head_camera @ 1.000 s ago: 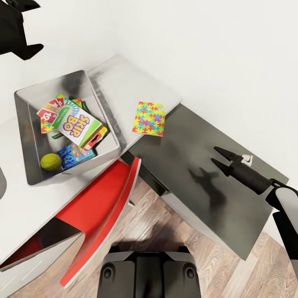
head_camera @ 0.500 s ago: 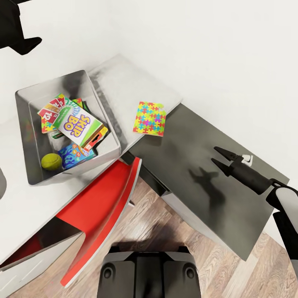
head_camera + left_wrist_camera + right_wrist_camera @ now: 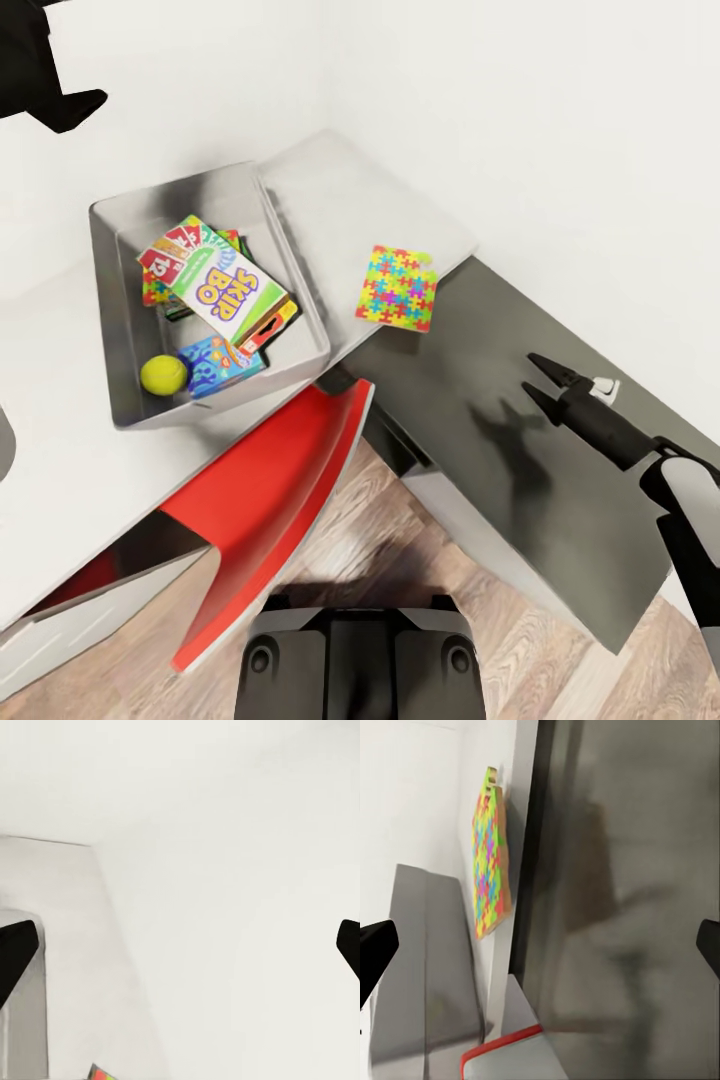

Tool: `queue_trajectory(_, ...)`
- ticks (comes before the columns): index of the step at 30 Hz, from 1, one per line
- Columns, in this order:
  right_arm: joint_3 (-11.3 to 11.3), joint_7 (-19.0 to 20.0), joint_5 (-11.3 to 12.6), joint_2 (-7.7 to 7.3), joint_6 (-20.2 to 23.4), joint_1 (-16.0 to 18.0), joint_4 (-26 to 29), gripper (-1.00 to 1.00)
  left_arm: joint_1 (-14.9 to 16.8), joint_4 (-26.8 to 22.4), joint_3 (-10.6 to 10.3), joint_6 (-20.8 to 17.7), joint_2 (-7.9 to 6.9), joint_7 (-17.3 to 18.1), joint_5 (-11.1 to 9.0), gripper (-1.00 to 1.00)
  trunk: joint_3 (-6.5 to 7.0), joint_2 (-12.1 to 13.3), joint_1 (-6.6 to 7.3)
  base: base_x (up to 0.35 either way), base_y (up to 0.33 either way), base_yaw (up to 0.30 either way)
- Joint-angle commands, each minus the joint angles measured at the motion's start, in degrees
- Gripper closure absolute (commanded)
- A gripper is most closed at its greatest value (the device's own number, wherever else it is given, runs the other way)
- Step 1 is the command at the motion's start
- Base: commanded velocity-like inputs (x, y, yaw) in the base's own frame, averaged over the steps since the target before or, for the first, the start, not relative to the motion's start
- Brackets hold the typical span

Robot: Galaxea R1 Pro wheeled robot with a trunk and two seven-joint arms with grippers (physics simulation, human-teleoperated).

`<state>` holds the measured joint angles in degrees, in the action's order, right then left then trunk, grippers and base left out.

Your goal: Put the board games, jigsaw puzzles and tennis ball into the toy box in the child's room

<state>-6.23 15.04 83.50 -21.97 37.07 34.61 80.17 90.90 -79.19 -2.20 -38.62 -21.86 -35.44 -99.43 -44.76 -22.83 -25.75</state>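
The right arm reaches in from the lower right of the head view, its gripper [image 3: 543, 379] empty with fingers apart, pointing up-left over the dark section of the counter [image 3: 520, 480]. The left gripper [image 3: 45, 95] sits raised at the upper left, fingers spread. One puzzle [image 3: 399, 288] lies on the counter mid-frame. The toy box [image 3: 300, 290], left of it, holds Skip-Bo [image 3: 225, 290] and the ball [image 3: 164, 374].
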Motion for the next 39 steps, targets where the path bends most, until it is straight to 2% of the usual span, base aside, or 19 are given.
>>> queue_trajectory(1,-0.1,0.1,0.1,0.00,-0.2,0.0,-0.2,-1.00,0.1,0.0,-0.1,0.1,-0.03,-0.6,-0.6,-1.00,-0.07,-0.1,-0.03,0.000,0.000,0.273)
queue_trajectory(10,0.0,0.1,0.0,-0.06,-3.1,0.0,-2.1,-1.00,0.1,0.7,-0.1,0.1,-0.03,-0.6,-0.8,-1.00,-0.07,-0.1,-0.03,0.000,0.000,0.285)
queue_trajectory(16,0.0,0.1,-1.6,-0.08,-8.1,0.0,-2.5,-1.00,0.1,1.7,-0.2,0.1,-0.03,-0.6,-0.8,-1.00,-0.07,-0.1,-0.03,0.000,0.000,0.210)
queue_trajectory(23,0.0,0.2,-4.0,-0.09,-11.0,0.0,-2.6,-1.00,0.1,2.0,-1.6,0.1,0.00,-0.6,-0.9,-1.00,-0.07,-0.1,-0.03,0.000,0.000,0.065)
queue_trajectory(39,-0.1,0.2,-5.0,-0.09,-14.4,0.0,-2.6,-1.00,0.1,2.1,-2.4,0.1,-0.01,-0.6,-0.9,-1.00,-0.07,-0.1,-0.03,0.000,0.000,0.010)
